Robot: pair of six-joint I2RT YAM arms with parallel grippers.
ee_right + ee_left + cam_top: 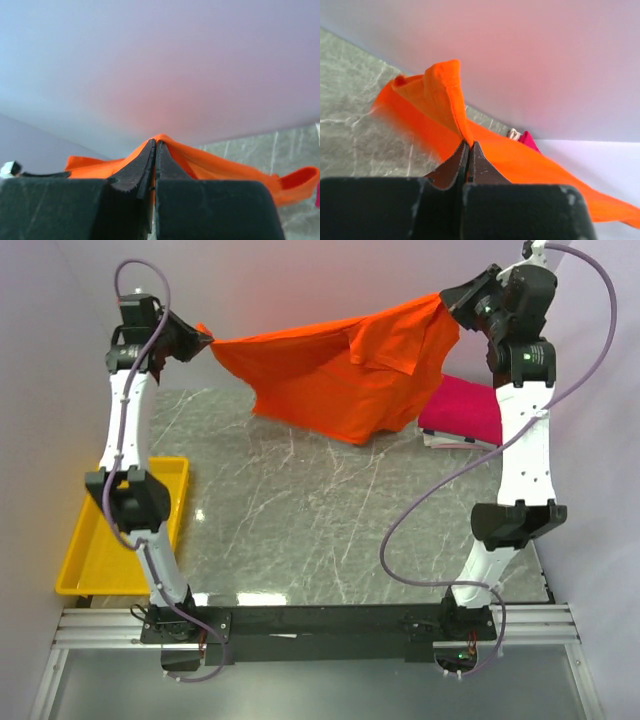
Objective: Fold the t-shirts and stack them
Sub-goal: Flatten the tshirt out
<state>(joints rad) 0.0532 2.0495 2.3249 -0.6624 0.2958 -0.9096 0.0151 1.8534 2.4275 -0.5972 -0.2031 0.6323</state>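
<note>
Shirts number at least three. The orange t-shirt [340, 375] hangs stretched in the air above the far edge of the table [300, 510], held between two grippers, one at each end. The left gripper [205, 337] is pinched tight on a bunched fold at the shirt's left end, high over the far left corner. In the left wrist view its jaws meet around a thin ridge of orange cloth. The right gripper [445, 298] is clamped on the shirt's right end, above the far right corner. The right wrist view shows its jaws pressed together with orange cloth spilling out on both sides. Between the two grips the shirt sags in the middle. Its lowest folds drop toward the table's far edge, though I cannot tell whether they touch it.

The magenta t-shirt [465, 410] lies as a flat folded bundle on the table at the far right edge, beside the right arm. The hanging orange cloth covers its left part from the overhead view.

One yellow tray [80, 560] sits at the table's left edge, near the left arm.
</note>
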